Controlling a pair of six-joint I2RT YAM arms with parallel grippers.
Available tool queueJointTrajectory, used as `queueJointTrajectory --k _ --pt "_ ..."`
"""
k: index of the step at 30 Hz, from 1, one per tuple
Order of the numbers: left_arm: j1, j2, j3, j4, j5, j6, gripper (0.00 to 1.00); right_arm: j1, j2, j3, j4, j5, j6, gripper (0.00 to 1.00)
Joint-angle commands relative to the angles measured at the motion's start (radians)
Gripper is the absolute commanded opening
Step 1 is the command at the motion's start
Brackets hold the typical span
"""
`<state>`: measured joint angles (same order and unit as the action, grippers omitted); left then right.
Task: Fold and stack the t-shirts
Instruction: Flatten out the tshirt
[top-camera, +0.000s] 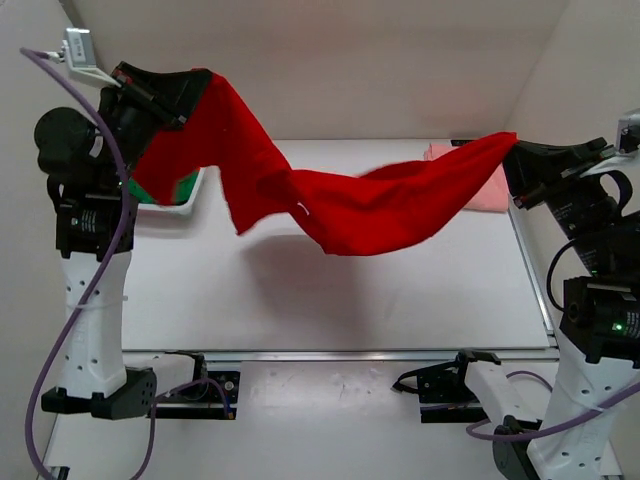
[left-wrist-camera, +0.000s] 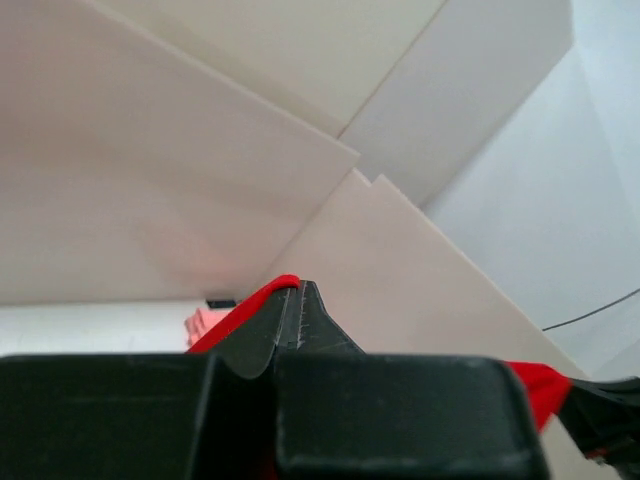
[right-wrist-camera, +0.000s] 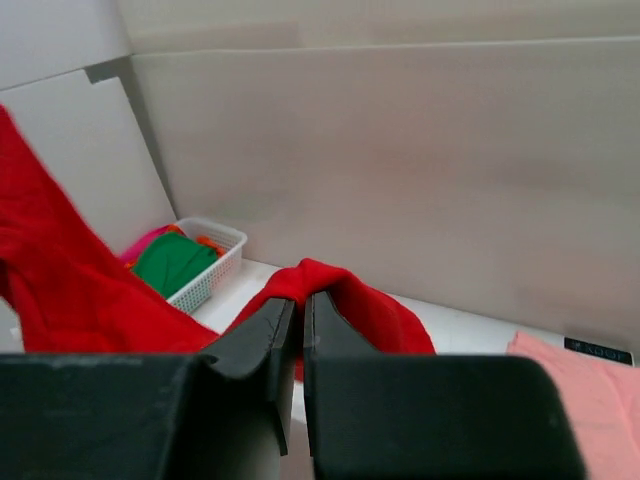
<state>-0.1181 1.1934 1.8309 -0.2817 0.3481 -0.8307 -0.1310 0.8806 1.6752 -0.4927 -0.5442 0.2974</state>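
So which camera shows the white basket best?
The right wrist view: the white basket shows its rim and lattice wall clearly, with a green t-shirt inside. The top view shows only a corner of it, behind the red t-shirt and the left arm. The left wrist view misses it.

The stretched t-shirt (top-camera: 340, 205) hangs above my table (top-camera: 350, 310), slung between my left gripper (top-camera: 185, 105) at far left and my right gripper (top-camera: 515, 165) at far right. Behind its right end, a folded t-shirt (top-camera: 492, 190) lies on the table. The basket (top-camera: 192, 195) sits far left, beneath the cloth's left end, holding what seem to be several more t-shirts (right-wrist-camera: 172, 262).
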Motion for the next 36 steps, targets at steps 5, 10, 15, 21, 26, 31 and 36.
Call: queueJointTrajectory --k 5,10,15,21,26,31,36 --pt "0.052 0.133 0.056 -0.093 0.058 -0.027 0.0 0.037 0.078 -0.006 0.022 -0.013 -0.006 0.0" --pt "0.057 0.386 0.105 -0.025 0.141 -0.071 0.0 -0.007 0.216 -0.072 0.051 -0.048 -0.058 0.0" --pt "0.005 0.772 0.466 0.034 0.298 -0.177 0.0 -0.238 0.3 -0.008 0.106 -0.088 -0.087 0.0" --pt "-0.038 1.02 0.725 0.415 0.428 -0.533 0.0 -0.248 0.416 0.331 -0.004 0.068 -0.172 0.0" --pt "-0.023 0.91 0.496 0.467 0.468 -0.476 0.02 -0.22 0.33 0.282 -0.014 0.093 -0.155 0.0" --pt "-0.015 0.933 0.49 0.395 0.499 -0.404 0.02 -0.124 0.183 0.073 0.043 0.04 -0.072 0.0" --pt "0.04 0.903 0.283 0.325 0.434 -0.323 0.02 0.108 0.019 -0.346 0.149 0.085 0.025 0.0"
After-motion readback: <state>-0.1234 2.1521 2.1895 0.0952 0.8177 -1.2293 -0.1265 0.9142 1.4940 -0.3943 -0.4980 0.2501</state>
